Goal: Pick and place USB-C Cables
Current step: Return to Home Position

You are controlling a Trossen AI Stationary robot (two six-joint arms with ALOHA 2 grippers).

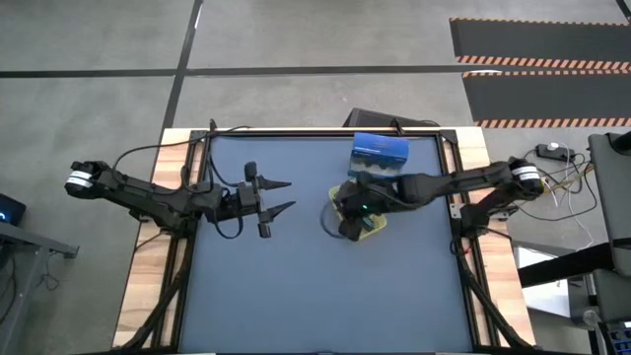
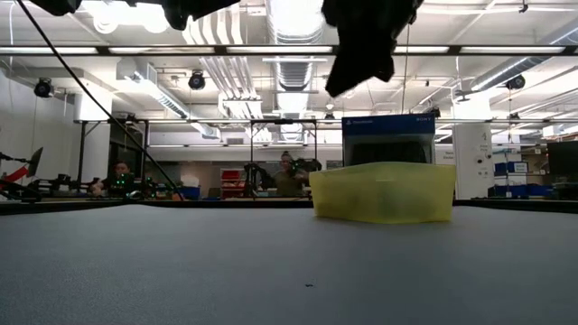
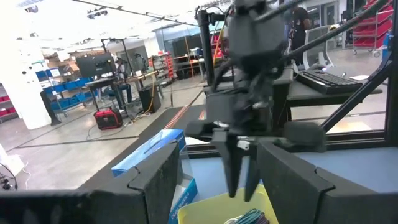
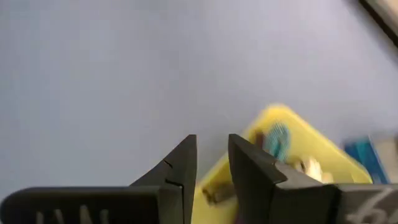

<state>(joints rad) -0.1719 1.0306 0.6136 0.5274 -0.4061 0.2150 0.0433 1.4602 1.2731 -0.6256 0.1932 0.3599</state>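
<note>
A yellow container stands on the blue-grey table right of centre. It also shows in the low view. In the right wrist view a teal cable and a white cable lie inside the container. The teal cable also shows in the left wrist view. I see a bit of something dark purple in the container too. My right gripper hovers above the container's left end with its fingers pointing down, a narrow gap between them and nothing in it. My left gripper is open and empty, left of the container, pointing toward it.
A blue box stands just behind the container near the table's far edge. A pale curved rim shows at the container's left side. The table's near half and left part are bare. People and workbenches show in the room beyond.
</note>
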